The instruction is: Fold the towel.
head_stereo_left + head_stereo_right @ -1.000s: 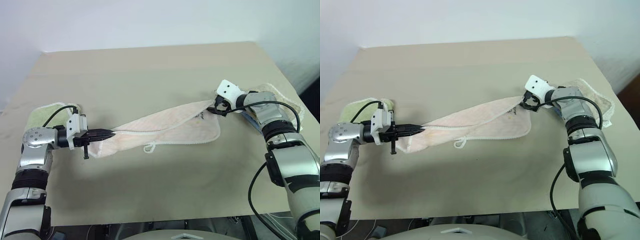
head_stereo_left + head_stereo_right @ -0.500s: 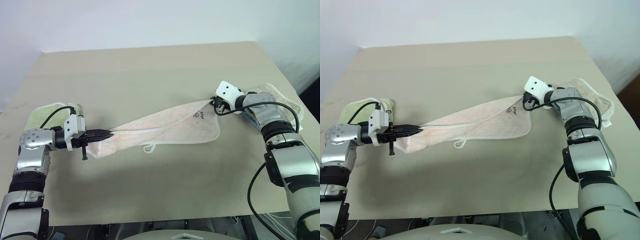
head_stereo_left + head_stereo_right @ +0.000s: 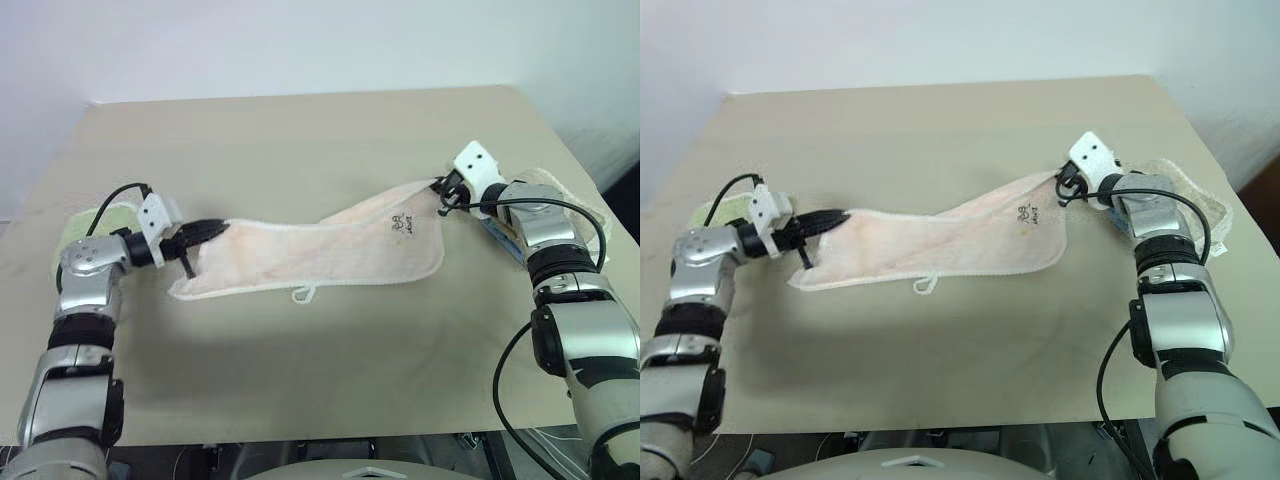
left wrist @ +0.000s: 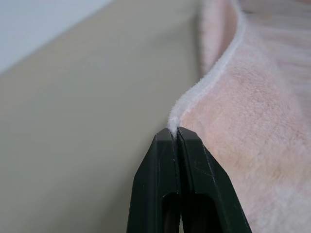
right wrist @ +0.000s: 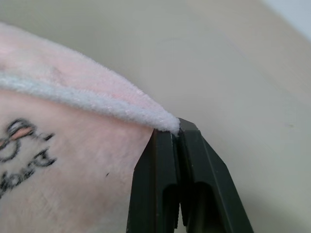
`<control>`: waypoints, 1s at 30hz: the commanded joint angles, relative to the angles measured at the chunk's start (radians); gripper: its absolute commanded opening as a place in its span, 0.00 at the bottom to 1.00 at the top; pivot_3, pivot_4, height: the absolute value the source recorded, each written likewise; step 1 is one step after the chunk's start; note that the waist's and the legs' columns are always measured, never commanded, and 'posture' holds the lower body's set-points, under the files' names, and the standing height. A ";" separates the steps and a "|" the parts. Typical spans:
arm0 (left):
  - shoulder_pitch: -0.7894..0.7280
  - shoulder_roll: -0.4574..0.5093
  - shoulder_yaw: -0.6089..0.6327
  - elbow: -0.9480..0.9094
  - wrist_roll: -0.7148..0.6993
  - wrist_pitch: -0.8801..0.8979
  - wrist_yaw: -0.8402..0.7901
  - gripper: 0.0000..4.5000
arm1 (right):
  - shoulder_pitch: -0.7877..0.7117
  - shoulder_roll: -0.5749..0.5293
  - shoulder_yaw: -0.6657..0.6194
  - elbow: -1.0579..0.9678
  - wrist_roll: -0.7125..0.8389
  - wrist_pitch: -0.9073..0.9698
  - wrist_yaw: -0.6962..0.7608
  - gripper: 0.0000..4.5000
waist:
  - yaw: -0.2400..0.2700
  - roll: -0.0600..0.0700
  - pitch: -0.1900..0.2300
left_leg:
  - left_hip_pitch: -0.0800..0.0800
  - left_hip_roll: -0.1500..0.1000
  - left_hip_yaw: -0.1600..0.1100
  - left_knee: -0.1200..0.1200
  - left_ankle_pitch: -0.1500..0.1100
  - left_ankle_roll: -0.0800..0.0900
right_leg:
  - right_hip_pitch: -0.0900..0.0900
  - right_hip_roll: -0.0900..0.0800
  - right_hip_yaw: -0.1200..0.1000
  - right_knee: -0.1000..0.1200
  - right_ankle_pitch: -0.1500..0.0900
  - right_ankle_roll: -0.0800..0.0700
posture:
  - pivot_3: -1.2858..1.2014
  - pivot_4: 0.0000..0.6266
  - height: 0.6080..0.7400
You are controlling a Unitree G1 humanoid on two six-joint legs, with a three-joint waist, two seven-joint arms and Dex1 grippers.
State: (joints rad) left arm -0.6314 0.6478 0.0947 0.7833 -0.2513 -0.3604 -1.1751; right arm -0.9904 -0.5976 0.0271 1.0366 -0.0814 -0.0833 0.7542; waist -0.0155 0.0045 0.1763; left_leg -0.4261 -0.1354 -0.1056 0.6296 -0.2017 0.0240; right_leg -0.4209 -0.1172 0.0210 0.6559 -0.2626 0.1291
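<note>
Across mid table the towel (image 3: 320, 250) is now stretched flatter btwn both arms, left gripper (image 3: 212, 229) having carried its clamped corner farther away, right gripper (image 3: 443, 197) newly pinched on the far-right corner, ready to fold

Pale pink towel (image 3: 330, 250) with white trim, dark embroidered mark, beige table (image 3: 300, 140)

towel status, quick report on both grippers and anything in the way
Left gripper shut on towel corner. Right gripper shut on opposite corner. Towel stretched between them over the table, not yet folded. Green towel and beige towel off to the sides.
</note>
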 commanded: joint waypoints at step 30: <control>-0.591 -0.015 -0.014 0.509 0.337 -0.172 0.912 0.00 | -0.191 -0.025 -0.192 0.106 0.103 -0.250 -0.497 0.00 | -0.007 -0.004 0.002 | -0.003 -0.004 0.000 0.000 0.001 -0.001 | -0.002 -0.002 0.001 0.008 0.001 0.001 | 0.52 0.24 0.91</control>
State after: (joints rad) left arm -1.2195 0.5706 0.0278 1.2819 0.1079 -0.5378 -0.2869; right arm -1.1542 -0.5692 -0.1044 1.1405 -0.0135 -0.3253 0.2852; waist -0.0220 0.0002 0.1787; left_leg -0.4287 -0.1392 -0.1058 0.6295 -0.2007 0.0232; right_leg -0.4226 -0.1191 0.0222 0.6639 -0.2620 0.1304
